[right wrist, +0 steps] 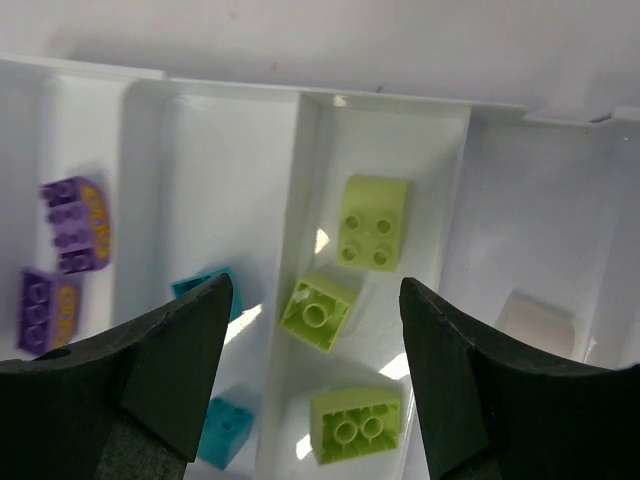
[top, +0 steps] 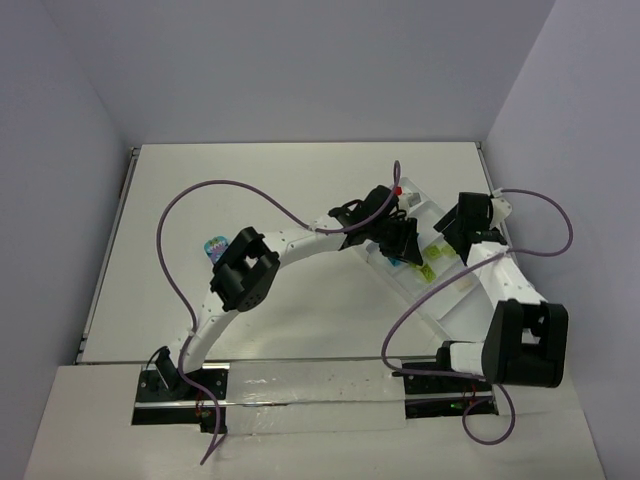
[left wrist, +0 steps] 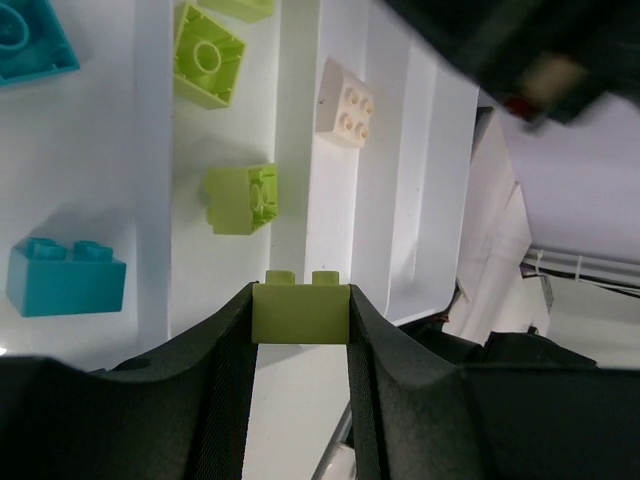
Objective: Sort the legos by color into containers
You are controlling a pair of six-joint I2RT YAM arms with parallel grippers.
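Observation:
My left gripper (left wrist: 300, 292) is shut on a lime green lego (left wrist: 300, 316) and holds it over the white tray (left wrist: 296, 120), above the lime compartment. Below it lie lime legos (left wrist: 243, 198), teal legos (left wrist: 65, 277) and a cream lego (left wrist: 345, 102). My right gripper (right wrist: 316, 340) is open and empty above the lime compartment, over three lime legos (right wrist: 318, 312). Teal legos (right wrist: 224, 430), purple legos (right wrist: 75, 222) and a cream lego (right wrist: 535, 320) lie in the neighbouring compartments. In the top view both grippers, the left (top: 400, 240) and the right (top: 455, 225), hover over the tray (top: 455, 300).
A multicoloured clump of legos (top: 215, 245) lies on the table left of the left arm's elbow. The tray runs diagonally at the right of the table. Purple cables loop above both arms. Grey walls close in the table at the back and sides.

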